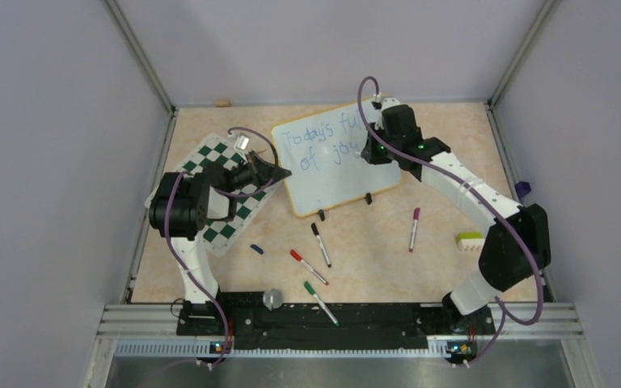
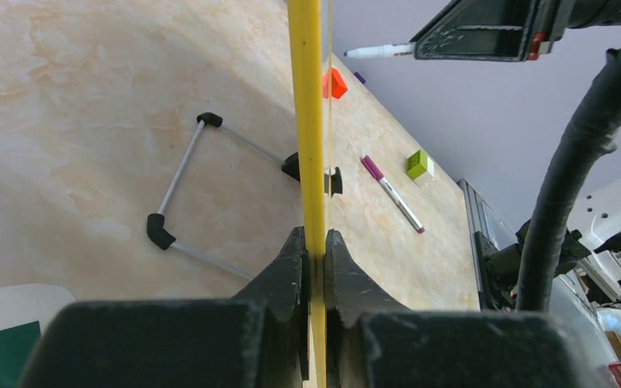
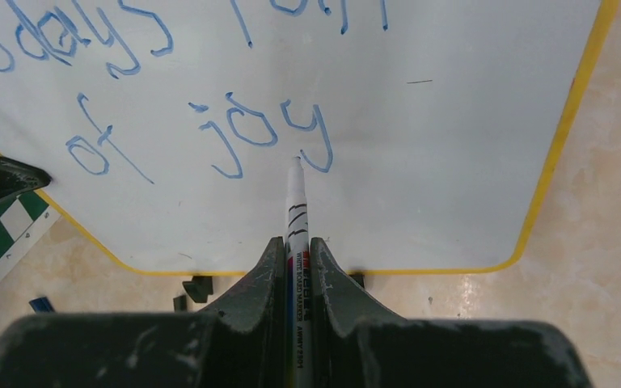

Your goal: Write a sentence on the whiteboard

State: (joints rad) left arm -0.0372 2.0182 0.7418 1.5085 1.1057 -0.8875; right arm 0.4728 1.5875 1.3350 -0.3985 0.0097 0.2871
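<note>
The writing looks all but done. The sentence point(image 1: 323, 144), "Today's full of joy", stands in blue over two lines on the whiteboard point(image 1: 331, 184), which sits at the far middle of the desk point(image 1: 372, 271) with the chess mat point(image 1: 226, 194) just beside it on the left.

The right gripper point(image 3: 297, 246) pinches a marker point(image 3: 295, 202) whose tip rests at the tail of the last "y". The left gripper point(image 2: 314, 242) is pressed together on the board's yellow rim at its left edge, steadying it.

Next, I judge, the tip needs a straight lift off the glossy face (a sideways drag would smear the fresh "joy").

A black marker point(image 1: 321, 245) and a purple marker point(image 1: 413, 229) lie nearer, apart from the board and in nobody's way.
</note>
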